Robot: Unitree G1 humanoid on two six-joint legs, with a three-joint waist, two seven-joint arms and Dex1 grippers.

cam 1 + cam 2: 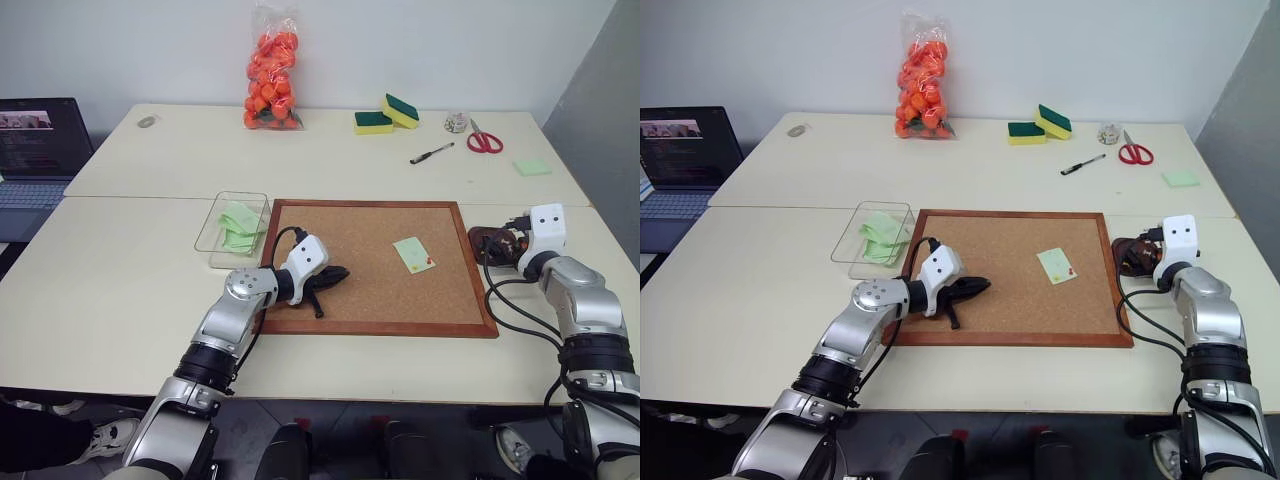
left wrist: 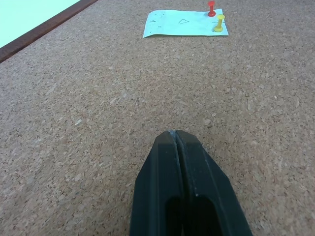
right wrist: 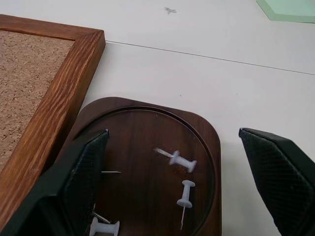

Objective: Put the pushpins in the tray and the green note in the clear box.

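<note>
Sponges [image 1: 386,114], scissors [image 1: 484,139] beyond corkboard [image 1: 372,262]

My pincers at the corkboard [image 1: 380,265]

My left gripper [image 1: 335,279] rests on the cork, fingers pressed together; the green note [image 1: 413,254] lies apart to its right, pinned; my right gripper [image 1: 503,243] hangs over the tray [image 1: 486,243]; the clear box [image 1: 222,225] holds green slips.

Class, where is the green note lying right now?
The green note lies flat on the corkboard, toward the board's right side, held by a red pushpin and a yellow pushpin at one edge.
</note>
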